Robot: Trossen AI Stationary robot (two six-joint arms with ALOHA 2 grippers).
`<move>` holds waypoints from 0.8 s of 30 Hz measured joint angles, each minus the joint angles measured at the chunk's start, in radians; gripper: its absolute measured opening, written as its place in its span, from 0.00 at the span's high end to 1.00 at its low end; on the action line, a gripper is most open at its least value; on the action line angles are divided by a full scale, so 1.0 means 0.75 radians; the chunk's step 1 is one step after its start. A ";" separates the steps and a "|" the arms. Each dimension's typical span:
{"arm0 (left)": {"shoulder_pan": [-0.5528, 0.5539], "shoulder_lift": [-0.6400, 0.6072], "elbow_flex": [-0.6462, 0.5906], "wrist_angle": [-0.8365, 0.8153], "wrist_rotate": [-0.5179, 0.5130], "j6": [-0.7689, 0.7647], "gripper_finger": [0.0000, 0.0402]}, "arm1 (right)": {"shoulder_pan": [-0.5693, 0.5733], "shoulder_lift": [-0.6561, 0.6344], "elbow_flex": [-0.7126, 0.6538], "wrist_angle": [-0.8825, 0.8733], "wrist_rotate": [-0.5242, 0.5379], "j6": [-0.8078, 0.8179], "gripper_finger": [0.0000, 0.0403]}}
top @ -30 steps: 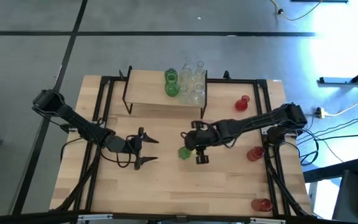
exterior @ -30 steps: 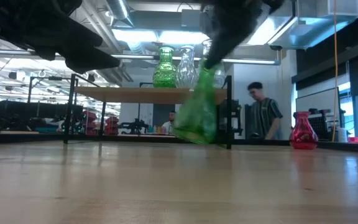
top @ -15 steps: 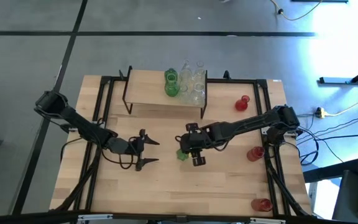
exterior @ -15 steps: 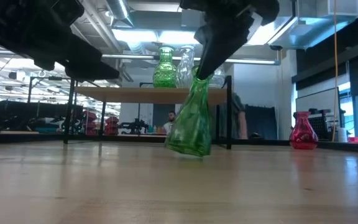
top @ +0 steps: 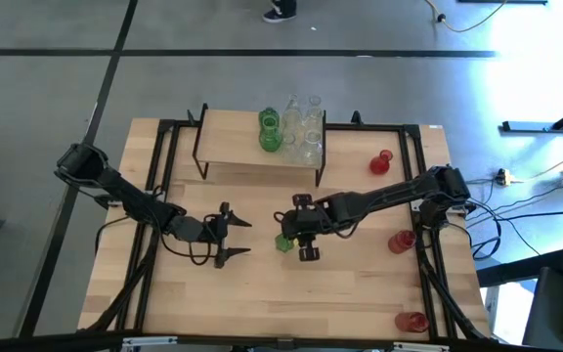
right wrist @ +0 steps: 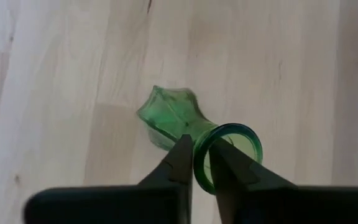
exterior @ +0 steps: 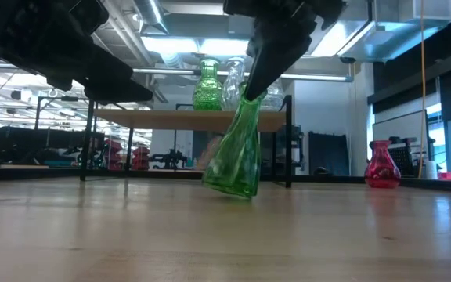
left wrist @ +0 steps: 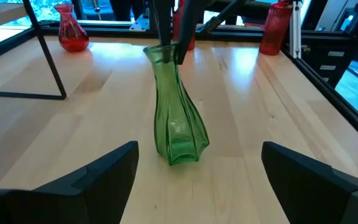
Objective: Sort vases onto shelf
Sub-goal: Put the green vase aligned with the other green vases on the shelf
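We can tell from the low view that the green vase (exterior: 234, 160) base doesn't sit flat on the surface (exterior: 225, 235); it leans. Right end effector (right wrist: 196, 163) fingers straddle the rim, but contact is unclear. In the high view the vase body is mostly hidden under that end effector. The clear vases (top: 306, 132) on the shelf (top: 233, 142) beyond it overlap; we can't count them.

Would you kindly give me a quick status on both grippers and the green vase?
Right gripper pinching green vase by its rim, vase tilted on table. Left gripper open, waiting beside it. Shelf holds several vases; nothing in between.
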 joint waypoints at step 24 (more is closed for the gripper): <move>0.000 -0.001 -0.001 0.020 0.000 0.000 0.16 | 0.054 -0.057 0.154 -0.137 0.038 0.060 0.30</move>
